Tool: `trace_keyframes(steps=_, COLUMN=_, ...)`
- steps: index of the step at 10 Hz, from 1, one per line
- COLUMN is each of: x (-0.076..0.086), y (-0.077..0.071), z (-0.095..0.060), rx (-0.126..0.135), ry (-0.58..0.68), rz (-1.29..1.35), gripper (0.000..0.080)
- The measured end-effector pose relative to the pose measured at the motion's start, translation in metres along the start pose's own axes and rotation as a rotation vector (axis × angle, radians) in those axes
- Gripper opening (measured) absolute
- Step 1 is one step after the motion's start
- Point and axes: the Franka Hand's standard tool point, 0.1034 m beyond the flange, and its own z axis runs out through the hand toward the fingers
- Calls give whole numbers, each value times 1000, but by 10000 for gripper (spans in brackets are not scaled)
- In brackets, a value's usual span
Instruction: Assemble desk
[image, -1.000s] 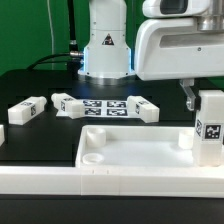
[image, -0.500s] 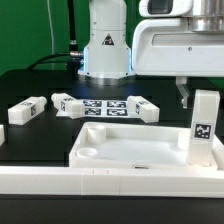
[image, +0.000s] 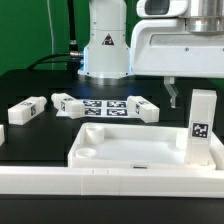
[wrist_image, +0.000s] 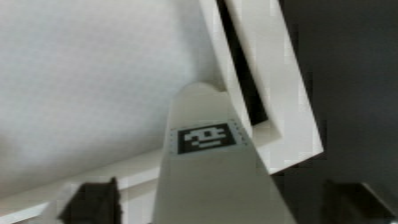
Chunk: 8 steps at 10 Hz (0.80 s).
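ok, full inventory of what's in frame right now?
slab: 1, white, on the table, behind the rail.
upright leg: 1, white with a tag, standing at the slab's corner on the exterior view's right.
loose legs: 3, white with tags, lying behind the slab; one at the exterior view's left, two flanking the marker board.
marker board: 1, white with black tags, flat behind the slab.
rail: 1, white, across the front.
table: 1, black, under everything.
arm base: 1, white, back centre.
gripper: 1, dark fingers, open, either side of the upright leg and clear of it.
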Motion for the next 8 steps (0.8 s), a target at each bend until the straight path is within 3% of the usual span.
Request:
trace_keyframes(steps=4, x=-1, y=-1, z=1, rx=-9, ry=2, rz=-246, gripper=649)
trace_keyframes(steps=8, x=-1, y=-1, z=1, rx=-48, ry=0, rz=-715, gripper=649)
